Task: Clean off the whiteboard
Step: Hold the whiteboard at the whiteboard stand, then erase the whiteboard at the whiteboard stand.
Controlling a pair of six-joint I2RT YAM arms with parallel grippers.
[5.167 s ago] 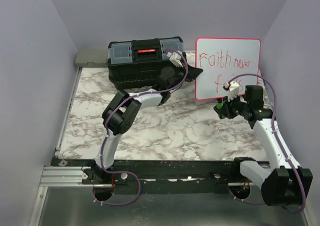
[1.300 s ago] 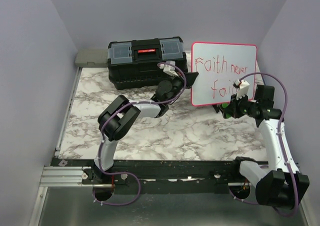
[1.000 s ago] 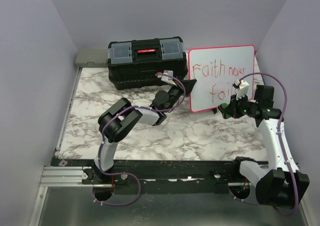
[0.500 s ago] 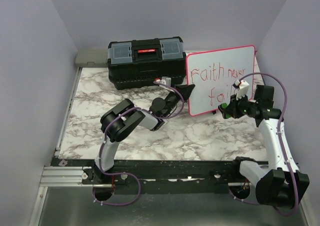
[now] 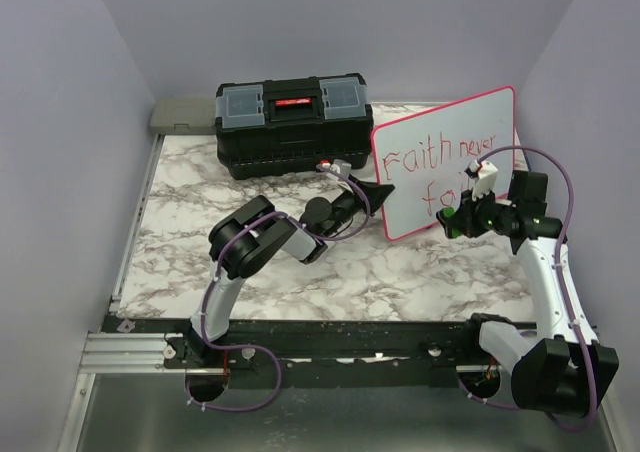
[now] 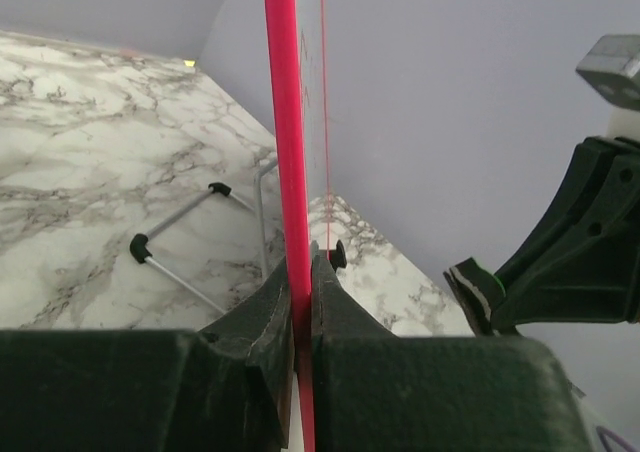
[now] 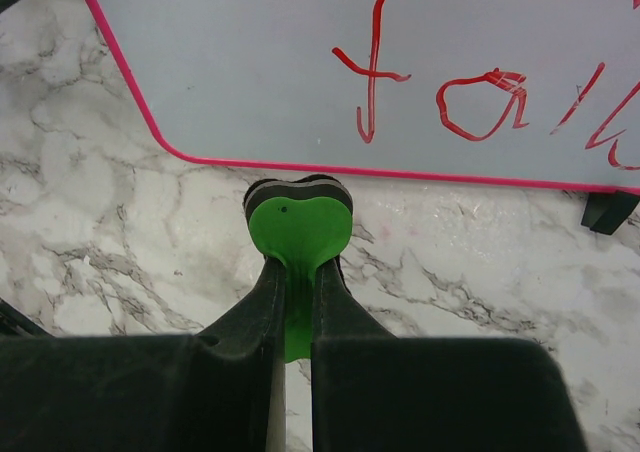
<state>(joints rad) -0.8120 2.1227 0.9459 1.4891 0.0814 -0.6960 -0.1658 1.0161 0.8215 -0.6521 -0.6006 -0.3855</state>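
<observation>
The whiteboard [image 5: 447, 162] is a white board with a pink-red rim and red handwriting, standing tilted at the back right of the table. My left gripper [image 5: 381, 190] is shut on the board's left edge; in the left wrist view the red rim [image 6: 284, 122] runs straight down between the pinched fingers [image 6: 303, 277]. My right gripper [image 5: 455, 215] is shut on a green heart-shaped eraser [image 7: 298, 227], which hangs just in front of the whiteboard's [image 7: 400, 52] lower edge, apart from it and below the writing.
A black toolbox [image 5: 290, 122] stands at the back, just left of the board. A flat grey object [image 5: 180, 114] lies in the back left corner. The board's wire stand [image 6: 190, 237] and a black foot [image 7: 608, 210] rest on the marble tabletop. Walls close in behind and on both sides.
The left gripper has drawn the board's left edge nearer and lower, so the board has swung and now stands tilted with its right top corner raised. The right arm has barely moved.
</observation>
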